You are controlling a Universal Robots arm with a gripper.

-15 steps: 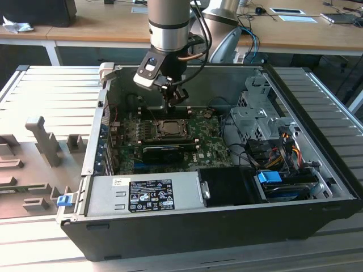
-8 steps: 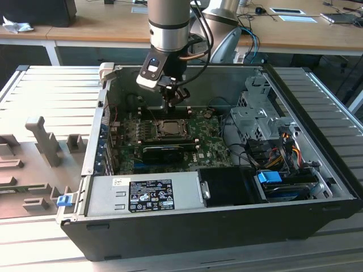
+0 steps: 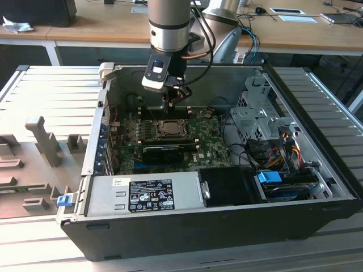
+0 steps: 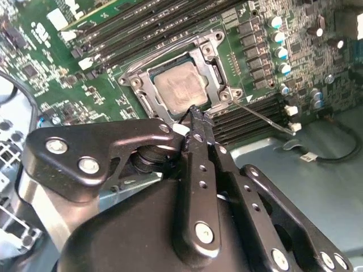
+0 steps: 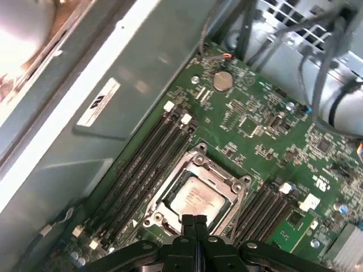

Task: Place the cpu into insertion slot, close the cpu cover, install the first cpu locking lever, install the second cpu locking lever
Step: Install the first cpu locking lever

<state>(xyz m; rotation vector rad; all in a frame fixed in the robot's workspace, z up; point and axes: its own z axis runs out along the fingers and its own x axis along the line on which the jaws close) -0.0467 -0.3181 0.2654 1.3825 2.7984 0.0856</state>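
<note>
Claw pinched together and empty, tip low by the cover's edge.
The cpu lies in the slot under that cover. A thin lever juts out beside my tip, and I judge it unlatched. If I push off-line I may slip off it and scrape the board or memory slots. The case wall crowds one side, and cables lie well apart.
</note>
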